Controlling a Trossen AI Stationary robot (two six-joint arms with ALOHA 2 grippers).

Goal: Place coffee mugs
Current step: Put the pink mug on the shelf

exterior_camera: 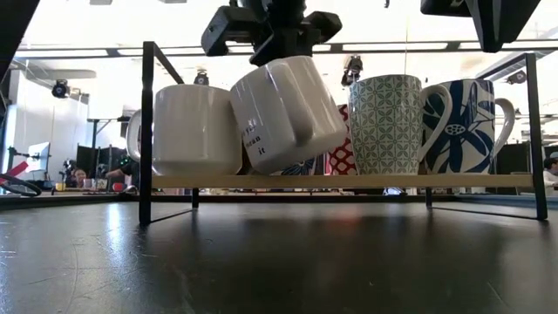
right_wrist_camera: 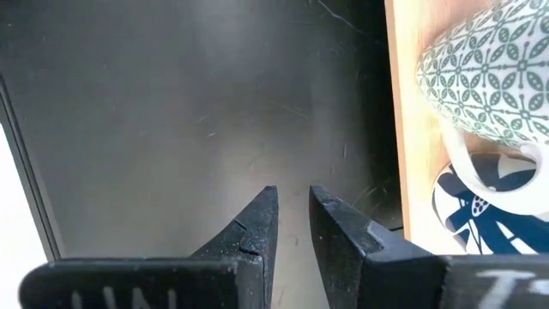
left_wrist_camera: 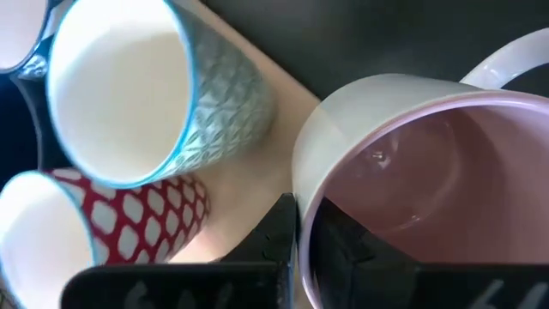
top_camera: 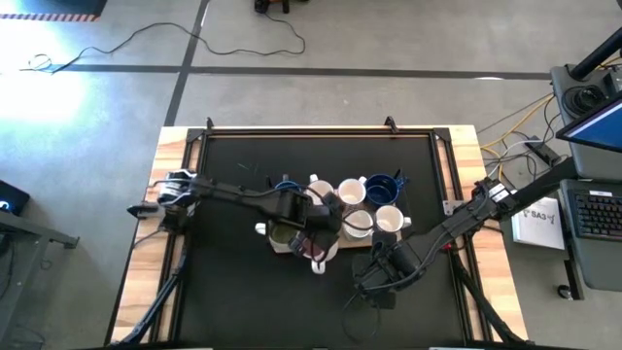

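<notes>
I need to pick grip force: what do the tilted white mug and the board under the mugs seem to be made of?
White mug, held tilted by the left gripper: apparently glazed ceramic, going by its smooth glossy wall and pink-glazed interior. Board: looks like light unfinished wood, pale, matte, with a thin flat edge.

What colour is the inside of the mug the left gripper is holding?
Pale pink inside the held mug, white outside. The left wrist view shows it best.

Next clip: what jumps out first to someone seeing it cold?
A white mug with a pink inside hangs tilted in the left gripper, which pinches its rim above the wooden board. Around it, patterned mugs crowd that board, among them a green-patterned mug. The right gripper waits beside the board, empty.
</notes>
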